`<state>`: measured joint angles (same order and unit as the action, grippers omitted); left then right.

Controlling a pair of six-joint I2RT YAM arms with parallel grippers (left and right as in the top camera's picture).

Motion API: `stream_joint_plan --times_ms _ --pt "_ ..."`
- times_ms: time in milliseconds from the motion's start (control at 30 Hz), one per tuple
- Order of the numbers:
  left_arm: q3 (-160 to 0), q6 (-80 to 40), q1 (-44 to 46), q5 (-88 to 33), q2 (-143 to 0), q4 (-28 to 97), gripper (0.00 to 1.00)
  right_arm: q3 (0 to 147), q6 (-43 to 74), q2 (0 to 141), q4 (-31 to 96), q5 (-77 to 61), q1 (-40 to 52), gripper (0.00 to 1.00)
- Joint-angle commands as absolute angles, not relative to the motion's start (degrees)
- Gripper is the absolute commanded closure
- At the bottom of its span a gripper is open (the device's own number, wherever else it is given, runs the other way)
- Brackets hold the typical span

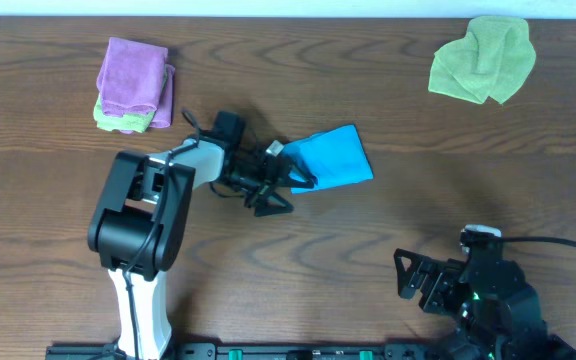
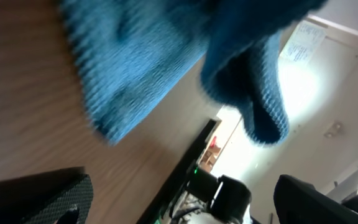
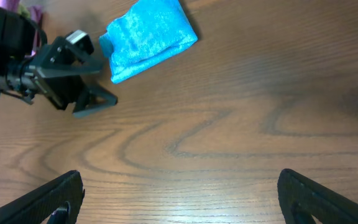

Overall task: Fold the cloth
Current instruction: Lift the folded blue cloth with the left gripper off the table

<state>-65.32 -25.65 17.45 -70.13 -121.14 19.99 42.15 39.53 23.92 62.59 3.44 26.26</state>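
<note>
The blue cloth lies folded near the middle of the wooden counter. It looks soft, light and limp, so I judge it will sag, and a pinch at a corner holds best. The left end effector is spread apart at its left edge, clamping nothing. The right end effector is also apart, well away.

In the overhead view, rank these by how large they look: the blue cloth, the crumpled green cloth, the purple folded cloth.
1. crumpled green cloth: clearly the widest spread.
2 and 3. blue cloth and purple folded cloth: they look about alike, so I would not rank one above the other.
</note>
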Motion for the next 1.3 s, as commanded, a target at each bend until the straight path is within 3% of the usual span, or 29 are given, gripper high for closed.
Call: stream_joint_plan --times_ms 0,167,400,833,933,967,1000,1133,1200,1267 --pt "-63.55 -31.59 20.82 -56.21 -122.85 16.01 0.05 41.85 40.25 23.73 62.72 3.62 25.85 0.01" --pt "-63.55 -39.94 26.87 -42.76 -121.80 12.12 0.05 41.85 40.25 23.73 62.72 3.62 25.85 0.01" --pt "-63.55 -40.95 28.95 -23.11 -121.80 11.57 0.00 41.85 40.25 23.73 62.72 3.62 25.85 0.01" --pt "-63.55 -40.64 28.86 -10.85 -121.80 16.80 0.00 41.85 40.25 23.73 62.72 3.62 25.85 0.01" --pt "-63.55 -40.64 28.93 -9.43 -121.80 15.40 0.14 41.85 40.25 23.73 62.72 3.62 25.85 0.01" --pt "-63.55 -40.49 28.95 -9.45 -121.80 14.55 0.24 41.85 40.25 23.73 62.72 3.62 25.85 0.01" --pt "-63.55 -40.51 28.95 -9.45 -121.80 13.93 0.40 41.85 40.25 23.73 62.72 3.62 25.85 0.01" --pt "-63.55 -39.64 28.95 -9.47 -121.82 12.25 0.65 41.85 40.25 23.73 62.72 3.62 25.85 0.01" --pt "-63.55 -36.93 28.95 -9.76 -121.82 11.55 0.91 41.85 40.25 23.73 62.72 3.62 25.85 0.01" --pt "-63.55 -34.15 28.88 -10.13 -121.80 11.05 0.94 41.85 40.25 23.73 62.72 3.62 25.85 0.01"
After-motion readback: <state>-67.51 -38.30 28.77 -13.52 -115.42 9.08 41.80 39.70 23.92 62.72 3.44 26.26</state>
